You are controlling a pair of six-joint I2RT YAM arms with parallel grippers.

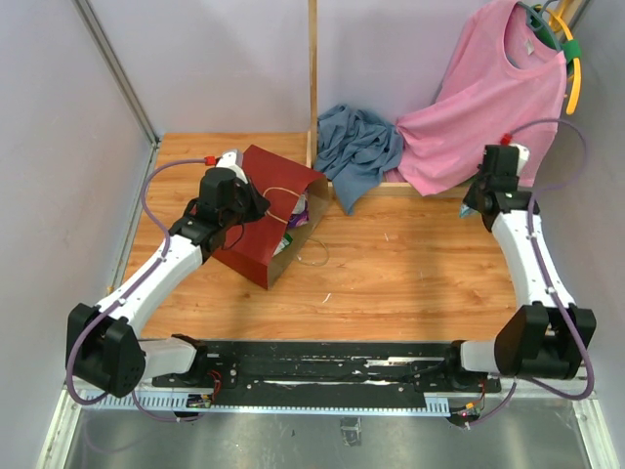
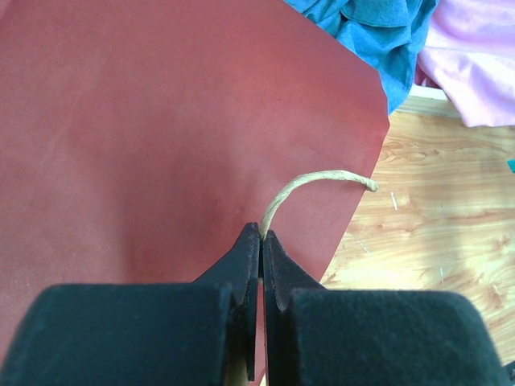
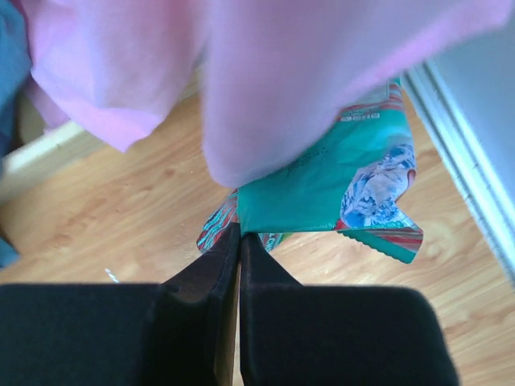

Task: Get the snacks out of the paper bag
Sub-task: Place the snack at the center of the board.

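The dark-red paper bag [image 1: 256, 233] lies on its side at the left of the table, its mouth facing right; it fills the left wrist view [image 2: 161, 121]. Small snack packets [image 1: 296, 217] show inside the mouth. My left gripper [image 1: 251, 203] [image 2: 261, 235] is shut on the bag's upper cord handle [image 2: 315, 180]. My right gripper [image 1: 476, 203] [image 2: 0, 0] is at the far right, under the hem of the pink shirt.
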